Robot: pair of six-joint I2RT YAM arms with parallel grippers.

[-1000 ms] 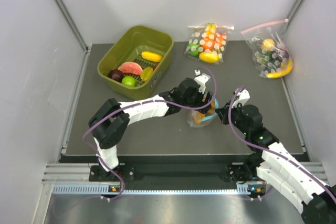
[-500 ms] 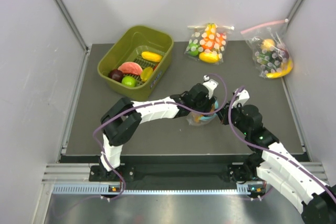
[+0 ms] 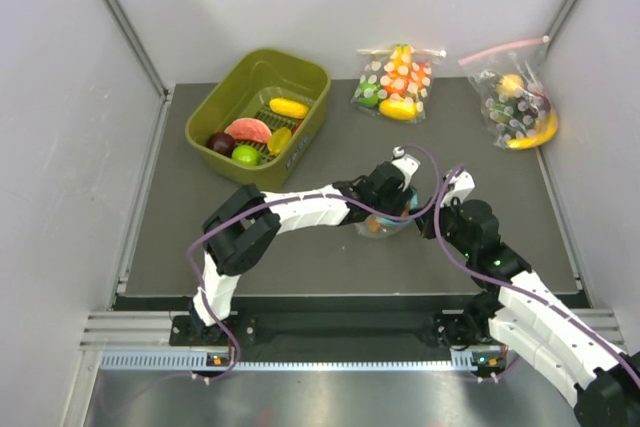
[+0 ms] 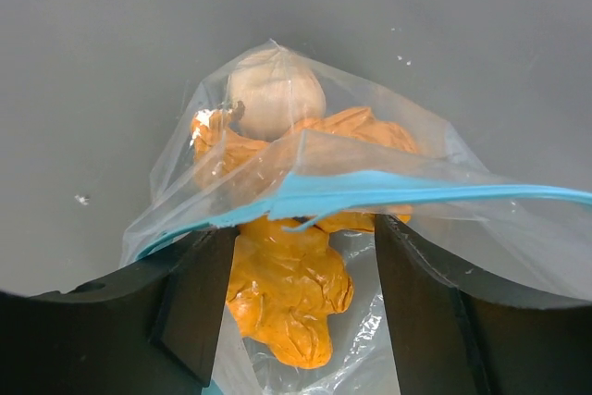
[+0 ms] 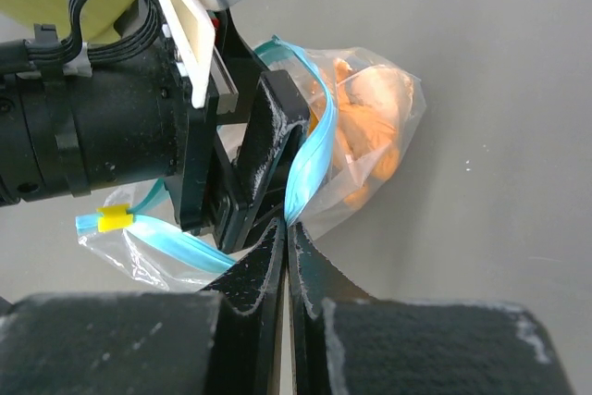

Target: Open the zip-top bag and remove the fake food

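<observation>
Clear, crumpled zip-top bag (image 3: 385,224) of orange fake food (image 4: 287,289), at 4 o'clock from the olive bin (image 3: 310,127): right gripper (image 5: 287,228) pinches its light-blue strip (image 5: 310,150), left gripper (image 4: 305,228) jaws spread astride that food.

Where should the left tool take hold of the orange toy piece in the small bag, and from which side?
Grip the orange piece across its near lobe, which bulges toward the mouth. Come in through the open mouth of the bag, edged by the blue strip; the left tool stands there with a finger on each side of that lobe.
</observation>
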